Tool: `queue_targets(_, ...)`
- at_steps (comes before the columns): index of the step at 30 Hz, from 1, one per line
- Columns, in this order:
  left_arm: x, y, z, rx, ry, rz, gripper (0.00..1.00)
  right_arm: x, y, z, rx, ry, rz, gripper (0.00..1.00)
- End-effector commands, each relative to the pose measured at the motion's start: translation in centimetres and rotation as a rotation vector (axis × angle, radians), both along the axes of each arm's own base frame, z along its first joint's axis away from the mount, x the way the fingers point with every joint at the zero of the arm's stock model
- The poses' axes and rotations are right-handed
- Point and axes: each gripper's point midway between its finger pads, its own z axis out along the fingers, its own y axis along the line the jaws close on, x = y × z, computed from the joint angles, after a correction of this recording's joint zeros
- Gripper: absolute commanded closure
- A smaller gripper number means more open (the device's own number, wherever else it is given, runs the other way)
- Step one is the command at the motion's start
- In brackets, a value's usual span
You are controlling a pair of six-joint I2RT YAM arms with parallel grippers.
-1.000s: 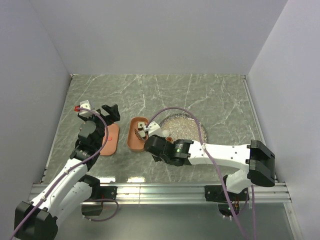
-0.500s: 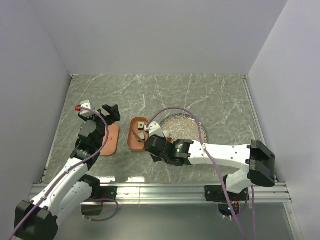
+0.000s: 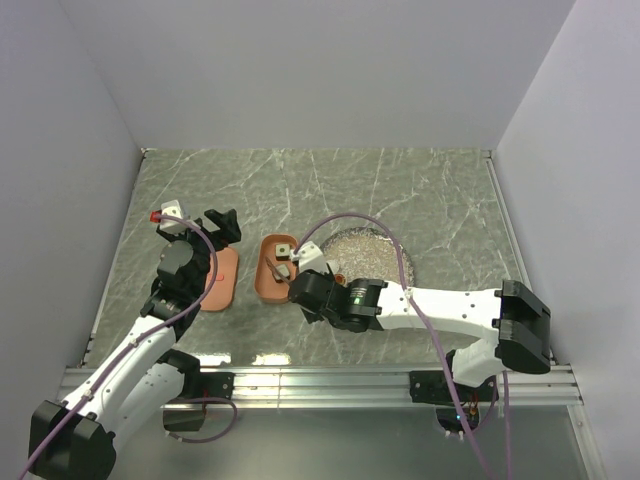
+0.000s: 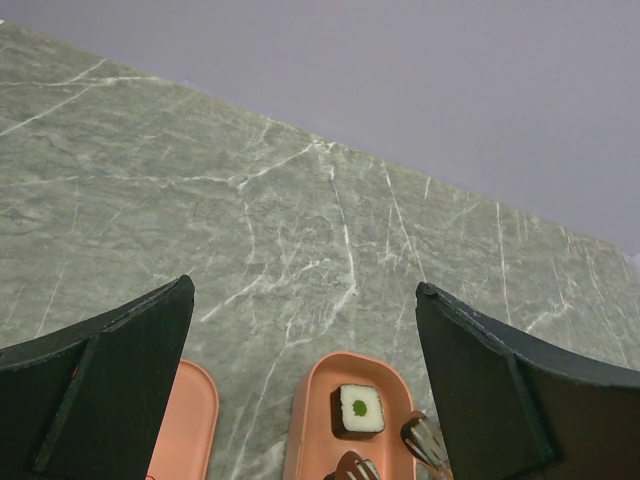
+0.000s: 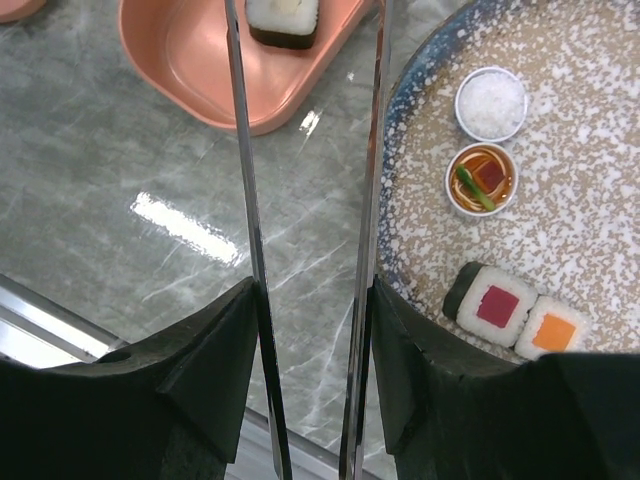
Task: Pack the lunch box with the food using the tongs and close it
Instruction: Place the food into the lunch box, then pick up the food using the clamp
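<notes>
Grey marble table (image 3: 400, 190): right gripper (image 5: 312, 290) grasps the tongs (image 5: 245, 200), tips over the lunch box (image 5: 200, 70), which holds 2 food pieces (image 4: 357, 408). Left gripper (image 4: 303, 290) is released, jaws wide, near the lid (image 3: 222, 280). Plate (image 5: 600, 150) carries 2 food pieces.

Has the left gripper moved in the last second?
No. The left gripper sits at the same spot over the far end of the lid, fingers open.

Bright, even light from above, shadows soft. A white glare streak shines on the table (image 5: 100, 190) just beside the lunch box (image 5: 180, 60). Focus is sharp.
</notes>
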Motion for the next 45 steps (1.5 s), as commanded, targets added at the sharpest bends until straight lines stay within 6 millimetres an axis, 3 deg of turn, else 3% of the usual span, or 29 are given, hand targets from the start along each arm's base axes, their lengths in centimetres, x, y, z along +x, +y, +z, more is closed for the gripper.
queue_targets(1,0.2,-0.2,2.1,-0.027,-0.053,-0.011,0.01,1.0,0.5,3.5,0.089,-0.073,-0.038,0.46)
queue_targets(10,0.1,0.0,2.1,-0.026,-0.055,-0.002,0.00,1.6,-1.9,7.4,0.160,-0.159,-0.099,0.46)
queue_targets(14,0.3,-0.2,1.9,-0.024,-0.048,-0.008,0.01,1.6,-3.4,8.0,0.172,-0.175,-0.135,0.46)
queue_targets(18,0.4,-0.2,1.9,-0.023,-0.048,-0.008,0.01,1.2,-5.4,7.0,0.152,-0.162,-0.184,0.46)
queue_targets(22,0.4,-0.3,2.0,-0.025,-0.052,-0.014,0.01,0.3,-7.9,5.0,0.148,-0.122,-0.250,0.46)
queue_targets(27,0.4,-0.6,1.9,-0.025,-0.051,-0.028,0.01,-0.9,-9.6,2.4,0.167,-0.065,-0.299,0.46)
queue_targets(45,0.3,-0.7,2.0,-0.030,-0.055,-0.039,0.01,-2.7,-9.8,-1.0,0.109,0.000,-0.307,0.47)
